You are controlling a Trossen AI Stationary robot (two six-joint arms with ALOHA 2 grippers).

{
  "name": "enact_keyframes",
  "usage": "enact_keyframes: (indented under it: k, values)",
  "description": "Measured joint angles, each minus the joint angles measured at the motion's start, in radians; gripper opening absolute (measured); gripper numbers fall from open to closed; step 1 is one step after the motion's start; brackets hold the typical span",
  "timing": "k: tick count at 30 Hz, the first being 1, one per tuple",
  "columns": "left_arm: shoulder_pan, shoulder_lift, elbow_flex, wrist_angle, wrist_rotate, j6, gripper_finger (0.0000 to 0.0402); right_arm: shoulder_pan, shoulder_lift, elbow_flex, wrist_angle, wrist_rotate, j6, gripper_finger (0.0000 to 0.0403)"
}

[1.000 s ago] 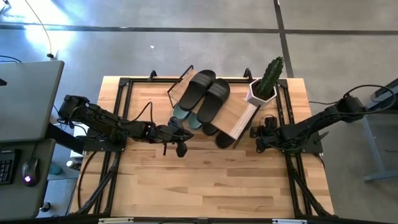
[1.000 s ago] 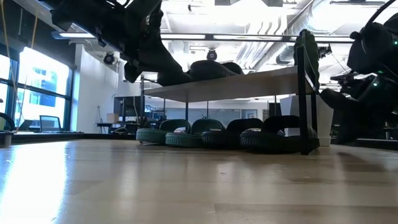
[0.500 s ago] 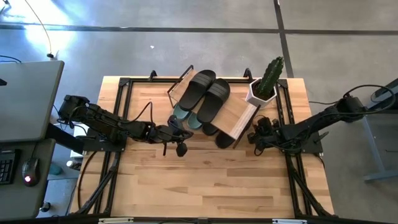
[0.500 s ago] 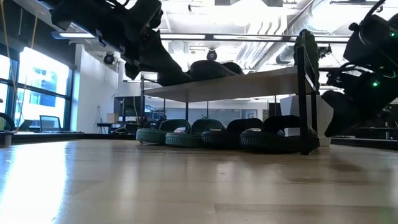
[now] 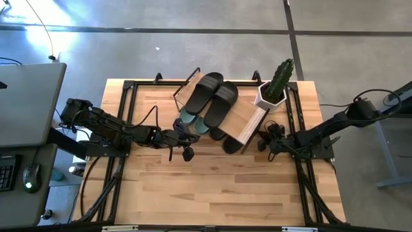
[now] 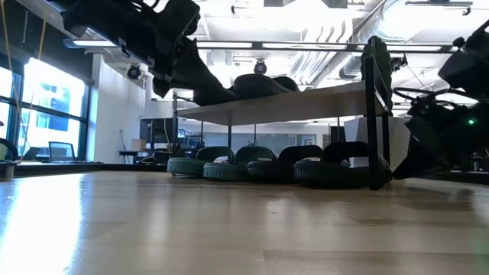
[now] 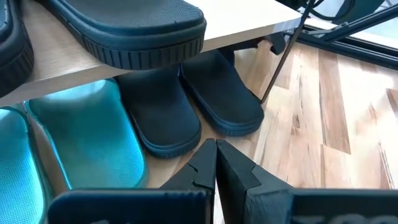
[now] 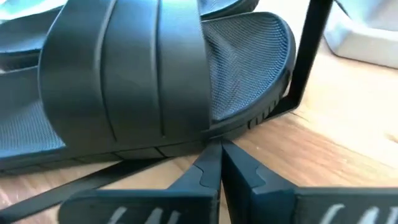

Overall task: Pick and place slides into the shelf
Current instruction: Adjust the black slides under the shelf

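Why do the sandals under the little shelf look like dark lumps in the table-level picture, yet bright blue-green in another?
Low view: bright windows and ceiling lights behind the shelf backlight the slides, leaving silhouettes. Left wrist view: light reaches the green slides under the plank, and their footbeds show a shiny teal glare.

Left arm extends from the table's left edge toward the centre, high over the tabletop, with its wrist slanting downward. Left gripper [image 5: 187,153] sits near the middle of the table, its two dark fingers [image 7: 200,168] pressed together tip to tip and holding nothing. Right arm reaches in from the right edge, angled slightly downward toward the centre. Right gripper [image 5: 262,143] lies close to the table surface, its fingers [image 8: 208,163] likewise closed against each other and empty. The two grippers point toward one another and stand well apart.
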State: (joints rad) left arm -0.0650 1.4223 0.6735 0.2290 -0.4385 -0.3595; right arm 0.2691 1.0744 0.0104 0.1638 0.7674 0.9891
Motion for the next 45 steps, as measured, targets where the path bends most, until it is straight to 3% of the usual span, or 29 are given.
enact_keyframes:
  k: [6, 10, 16, 26, 30, 33, 37, 41, 45]
  values:
    - [0.0, 0.0, 0.0, -0.001, 0.0, 0.0, 0.0, 0.0, 0.0, 0.009, 0.088, -0.049, -0.111, 0.0]
    - [0.0, 0.0, 0.0, -0.001, 0.0, 0.0, 0.0, 0.0, 0.0, 0.009, 0.108, 0.002, -0.203, 0.0]
    - [0.0, 0.0, 0.0, -0.001, 0.0, -0.008, 0.0, -0.001, 0.0, 0.009, 0.056, 0.144, -0.044, 0.0]
    - [0.0, 0.0, 0.0, -0.037, 0.002, -0.011, 0.0, -0.04, -0.001, 0.009, -0.048, 0.117, 0.11, 0.0]
    - [0.003, -0.016, 0.0, -0.104, 0.119, -0.007, 0.0, -0.04, -0.003, 0.009, -0.008, 0.054, 0.105, 0.0]
    - [0.006, -0.033, 0.001, -0.183, 0.296, -0.012, 0.0, -0.04, -0.004, 0.009, 0.029, -0.016, 0.079, 0.0]
    - [-0.023, 0.002, 0.002, -0.109, 0.463, 0.004, 0.0, -0.039, -0.022, 0.027, 0.034, -0.088, 0.043, 0.0]
    - [-0.068, 0.139, 0.002, 0.025, 0.52, 0.041, 0.0, -0.036, -0.048, 0.102, -0.143, -0.14, 0.043, 0.0]
    - [-0.071, 0.314, 0.052, 0.146, 0.494, 0.032, 0.0, -0.009, -0.059, 0.213, -0.389, -0.159, 0.075, 0.0]
